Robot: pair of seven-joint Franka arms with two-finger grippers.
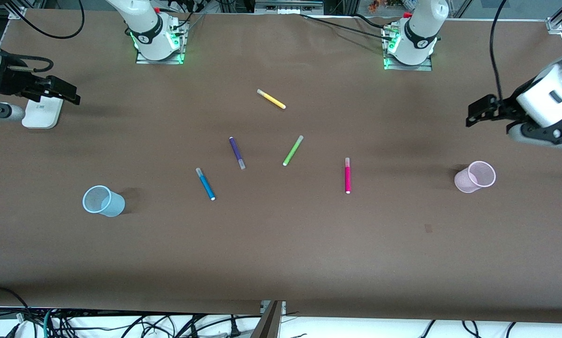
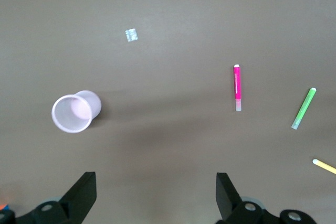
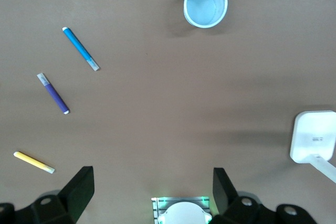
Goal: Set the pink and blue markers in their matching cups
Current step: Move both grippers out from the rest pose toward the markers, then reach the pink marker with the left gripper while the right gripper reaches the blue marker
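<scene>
While both arms hung raised, I noted left gripper (image 1: 479,112) spread empty above pink cup (image 1: 474,177); pink marker (image 1: 347,175) lay lengthwise toward the camera, centreward; right gripper (image 1: 65,93) spread wide; blue marker (image 1: 205,184) beside blue cup (image 1: 103,201).

Even overhead light, soft faint shadows, all views sharp.

Robotics lab bench, not a home or office. Two robot arm bases (image 1: 156,35) are bolted on metal plates at the edge of a table (image 1: 281,263) covered in plain brown sheet, status lights green. Aluminium framing (image 1: 288,5) runs along the edge by the bases. Loose black cables (image 1: 121,324) pile up on the floor nearer the front camera.
</scene>
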